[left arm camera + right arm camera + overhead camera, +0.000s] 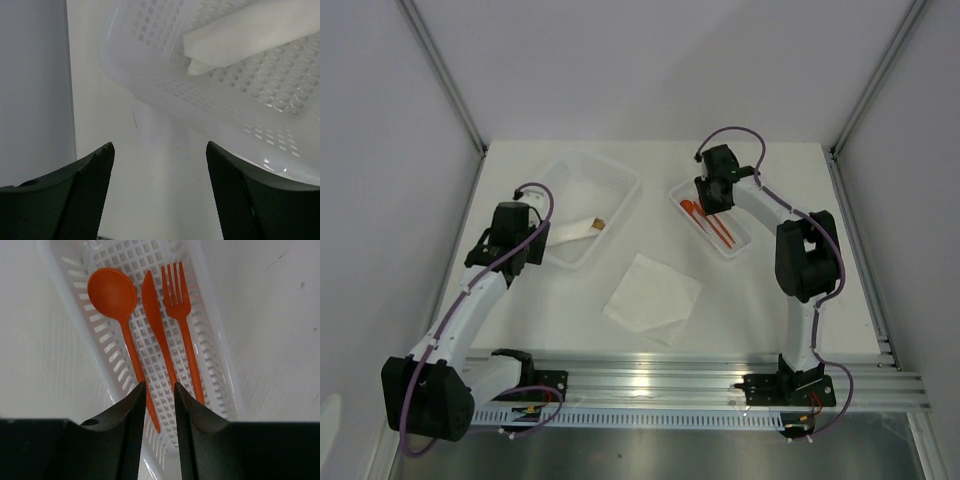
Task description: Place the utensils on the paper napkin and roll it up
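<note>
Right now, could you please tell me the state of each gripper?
Left gripper: open, holding nothing.
Right gripper: jaws narrow, holding nothing.

Ahead of your right gripper (159, 386) the narrow tray (212, 345) runs away from the jaws, holding three pieces side by side: spoon (112, 292) left, knife (152, 305) middle, fork (176, 295) right (the spoon's handle end shows below the gap between the jaws). Ahead and right of your left gripper (159, 147) sits the basket (225, 100), a paper roll (250, 35) lying in it. The napkin (653, 292) lies on the table (760, 300) between the arms.
</note>
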You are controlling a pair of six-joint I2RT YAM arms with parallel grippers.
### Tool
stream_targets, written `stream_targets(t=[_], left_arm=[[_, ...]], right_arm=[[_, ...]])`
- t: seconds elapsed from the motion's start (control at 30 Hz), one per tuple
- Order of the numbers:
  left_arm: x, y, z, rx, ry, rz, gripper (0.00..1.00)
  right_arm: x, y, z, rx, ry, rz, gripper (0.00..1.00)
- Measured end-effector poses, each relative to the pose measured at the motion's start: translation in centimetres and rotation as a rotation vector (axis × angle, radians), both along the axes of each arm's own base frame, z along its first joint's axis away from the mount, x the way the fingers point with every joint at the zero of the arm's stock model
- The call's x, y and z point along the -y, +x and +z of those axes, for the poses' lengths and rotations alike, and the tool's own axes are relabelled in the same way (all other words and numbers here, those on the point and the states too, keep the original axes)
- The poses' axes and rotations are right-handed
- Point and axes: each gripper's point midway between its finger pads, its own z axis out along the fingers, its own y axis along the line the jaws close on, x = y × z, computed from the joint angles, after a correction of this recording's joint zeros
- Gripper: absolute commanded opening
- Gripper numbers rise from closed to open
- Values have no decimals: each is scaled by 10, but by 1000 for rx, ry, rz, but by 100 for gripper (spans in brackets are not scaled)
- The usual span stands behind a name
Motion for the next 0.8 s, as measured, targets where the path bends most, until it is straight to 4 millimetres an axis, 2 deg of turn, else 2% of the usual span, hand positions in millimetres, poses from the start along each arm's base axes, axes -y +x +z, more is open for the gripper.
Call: stream_targets(t=[0.17,0.33,0.53,0.67,0.8], left_arm=[[-2,1,-7,-25,12,8,78],[-3,3,-8,-29,21,14,78],[-4,4,-8,-24,24,15,77],[-5,5,-8,-21,29,18,78],[-5,5,-7,-20,31,20,78]], right_arm=[[7,0,-29,-77,31,4,33],[10,1,-48,-119,40,9,31],[5,3,-58,-137,50,23,29],[1,3,-57,-133,47,30,28],[-1,5,-60,-128,19,35,22]])
